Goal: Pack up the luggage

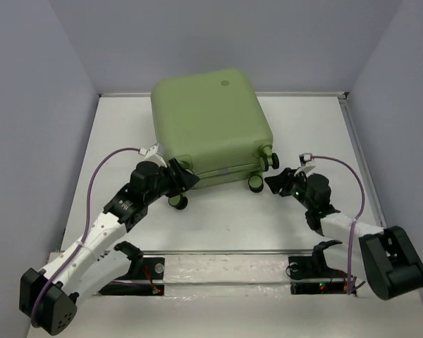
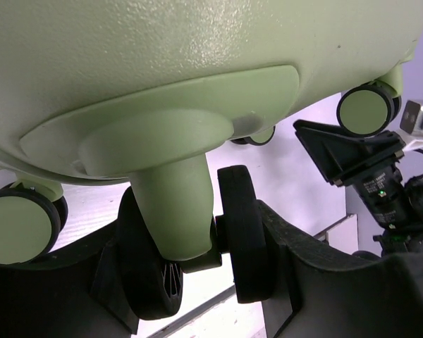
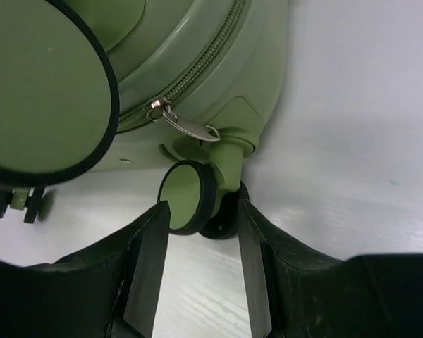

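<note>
The luggage [image 1: 208, 123] lies closed on the worktop [image 1: 303, 127]. The left tool [image 1: 187, 179] clamps the left caster [image 2: 238, 243]. The right tool [image 3: 201, 208], partly open, faces the right caster [image 3: 187, 196].

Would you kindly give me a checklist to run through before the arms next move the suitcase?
1. Luggage closed, lying flat on the table: ok.
2. Zipper shut along the visible stretch: ok; remainder cannot tell.
3. Left tool clamped across the left caster: ok.
4. Right tool gripping the right caster: not ok; open, wheel not yet between its jaws.
5. Contents packed inside: cannot tell.
</note>
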`<state>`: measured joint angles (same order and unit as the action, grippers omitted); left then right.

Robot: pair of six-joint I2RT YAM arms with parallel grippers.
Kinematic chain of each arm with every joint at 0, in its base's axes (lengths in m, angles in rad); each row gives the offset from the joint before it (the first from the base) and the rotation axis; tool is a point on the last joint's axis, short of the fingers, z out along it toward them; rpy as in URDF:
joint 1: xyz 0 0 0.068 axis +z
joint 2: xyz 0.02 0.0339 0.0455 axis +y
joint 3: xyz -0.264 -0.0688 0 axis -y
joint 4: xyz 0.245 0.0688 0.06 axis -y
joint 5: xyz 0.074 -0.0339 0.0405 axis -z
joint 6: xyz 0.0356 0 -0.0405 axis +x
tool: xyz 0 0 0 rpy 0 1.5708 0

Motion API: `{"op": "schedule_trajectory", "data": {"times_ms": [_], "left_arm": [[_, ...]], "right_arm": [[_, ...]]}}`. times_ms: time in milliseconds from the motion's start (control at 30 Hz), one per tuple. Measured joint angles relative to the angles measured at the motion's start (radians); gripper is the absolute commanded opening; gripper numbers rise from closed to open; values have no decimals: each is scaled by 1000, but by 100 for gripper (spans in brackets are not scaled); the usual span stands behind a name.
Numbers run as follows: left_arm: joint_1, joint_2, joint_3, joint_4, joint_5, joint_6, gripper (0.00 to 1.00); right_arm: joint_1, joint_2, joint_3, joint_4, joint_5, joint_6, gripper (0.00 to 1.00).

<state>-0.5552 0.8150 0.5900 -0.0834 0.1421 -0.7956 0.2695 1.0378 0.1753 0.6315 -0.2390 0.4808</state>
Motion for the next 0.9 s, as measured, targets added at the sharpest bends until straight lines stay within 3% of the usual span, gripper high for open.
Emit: {"op": "schedule_trajectory", "data": {"times_ms": [267, 433, 667, 900], "left_arm": [[2, 1, 0, 3, 2, 1, 6], [2, 1, 0, 3, 0, 2, 6], [2, 1, 0, 4, -3, 5, 6], [2, 1, 0, 4, -3, 5, 6]], "right_arm": [[0, 315, 66, 346, -62, -63, 48], [1, 444, 68, 501, -108, -97, 40], [1, 515, 71, 603, -121, -100, 42], [3, 522, 53, 628, -2, -120, 42]]}}
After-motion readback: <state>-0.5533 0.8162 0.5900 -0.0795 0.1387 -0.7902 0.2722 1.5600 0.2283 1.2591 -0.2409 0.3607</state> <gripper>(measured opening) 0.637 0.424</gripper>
